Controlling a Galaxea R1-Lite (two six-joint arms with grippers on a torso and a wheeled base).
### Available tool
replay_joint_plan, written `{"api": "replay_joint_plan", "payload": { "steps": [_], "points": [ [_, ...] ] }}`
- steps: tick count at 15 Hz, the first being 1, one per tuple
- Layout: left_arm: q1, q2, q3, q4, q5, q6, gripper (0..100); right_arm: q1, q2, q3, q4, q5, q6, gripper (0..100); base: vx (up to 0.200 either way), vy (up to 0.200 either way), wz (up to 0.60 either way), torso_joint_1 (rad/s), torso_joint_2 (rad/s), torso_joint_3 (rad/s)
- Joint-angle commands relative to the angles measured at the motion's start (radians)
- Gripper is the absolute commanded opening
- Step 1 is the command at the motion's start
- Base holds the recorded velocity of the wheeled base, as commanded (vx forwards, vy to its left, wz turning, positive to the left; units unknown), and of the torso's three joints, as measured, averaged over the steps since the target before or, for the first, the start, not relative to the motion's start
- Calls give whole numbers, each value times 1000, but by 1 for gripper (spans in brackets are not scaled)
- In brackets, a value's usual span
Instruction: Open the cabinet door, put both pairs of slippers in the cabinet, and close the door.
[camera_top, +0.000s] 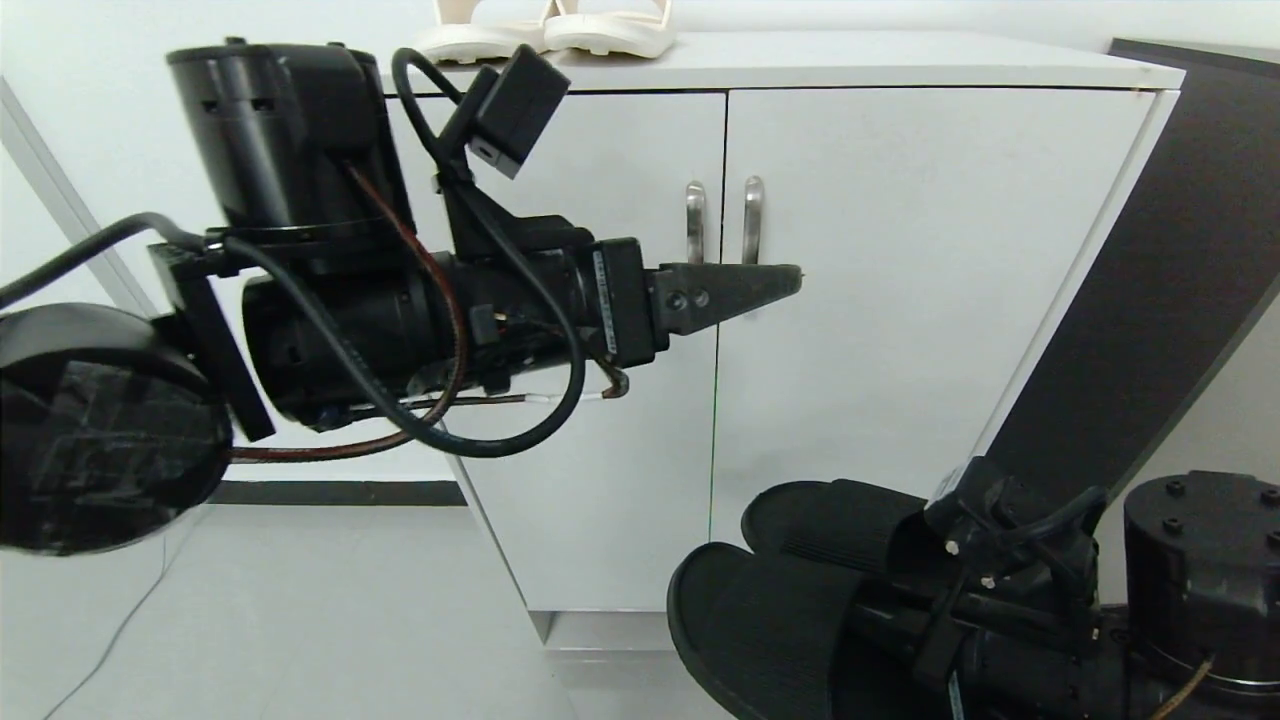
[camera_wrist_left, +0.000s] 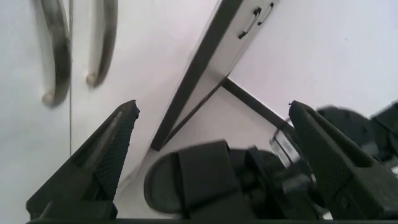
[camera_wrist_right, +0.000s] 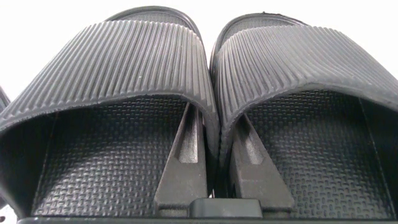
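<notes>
The white cabinet (camera_top: 900, 300) stands with both doors shut, its two metal handles (camera_top: 722, 218) side by side at the middle seam. A white pair of slippers (camera_top: 550, 30) rests on its top. My left gripper (camera_top: 785, 280) hovers just in front of the handles (camera_wrist_left: 74, 56), open (camera_wrist_left: 212, 107), with nothing between its fingers (camera_wrist_left: 106, 162). Low on the right, my right gripper (camera_wrist_right: 217, 121) is shut on the black pair of slippers (camera_top: 780, 590), one finger inside each slipper (camera_wrist_right: 124, 93), pinching their touching inner walls. The black pair (camera_wrist_left: 186, 180) hangs off the floor in front of the right door.
Pale floor (camera_top: 350, 600) lies in front of the cabinet and to its left. A dark panel (camera_top: 1150, 300) runs along the cabinet's right side. A white wall with a dark skirting strip (camera_top: 340, 492) is behind on the left.
</notes>
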Motion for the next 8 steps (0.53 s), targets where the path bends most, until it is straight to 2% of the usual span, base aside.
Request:
{"api": "replay_joint_plan", "payload": {
  "steps": [1, 2, 4, 8],
  "points": [
    [-2, 82, -80, 16, 6, -1, 100, -1, 4, 0, -1, 0, 0, 0, 0, 0, 0, 0, 0, 0],
    [-2, 107, -112, 26, 14, -3, 100, -7, 2, 0, -1, 0, 0, 0, 0, 0, 0, 0, 0, 0],
    [-2, 136, -155, 26, 32, -35, 100, -10, 2, -2, -1, 2, 0, 0, 0, 0, 0, 0, 0, 0],
    [-2, 200, -229, 26, 103, -36, 100, -11, 7, -2, -1, 2, -2, 0, 0, 0, 0, 0, 0, 0]
  ]
}}
